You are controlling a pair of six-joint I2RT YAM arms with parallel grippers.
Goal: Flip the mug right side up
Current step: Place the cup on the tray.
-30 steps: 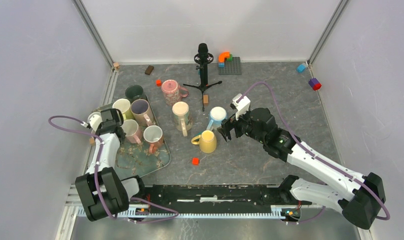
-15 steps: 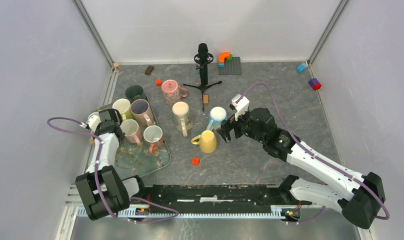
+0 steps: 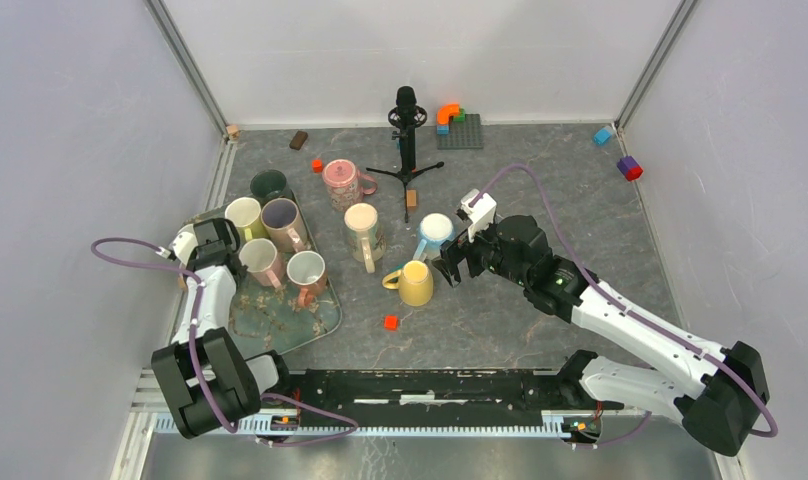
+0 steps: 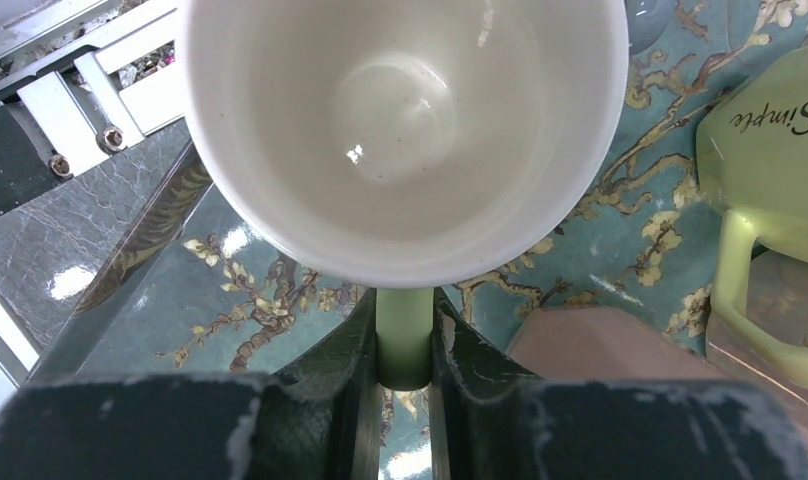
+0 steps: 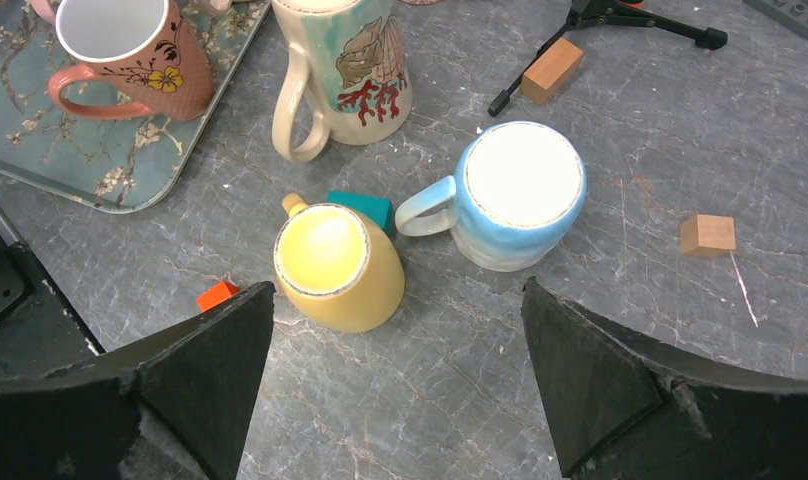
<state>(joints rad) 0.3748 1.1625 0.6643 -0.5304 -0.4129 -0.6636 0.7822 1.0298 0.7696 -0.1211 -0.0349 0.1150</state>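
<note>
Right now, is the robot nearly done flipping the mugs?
Done: the mugs on the tray stand mouth-up, like the pink mug. In hand: the left pincer is shut on the handle of a white mug at the tray, its mouth facing the wrist camera. Left: the yellow mug and the blue mug look bottom-up on the table, below the open right pincer. So not quite finished.

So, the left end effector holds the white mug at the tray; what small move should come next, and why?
Probably make sure the white mug is down on the tray, lowering it if need be, and only then open. The left end effector is shut on its handle, its mouth seems to face up, and I cannot tell whether the base touches the tray.
</note>
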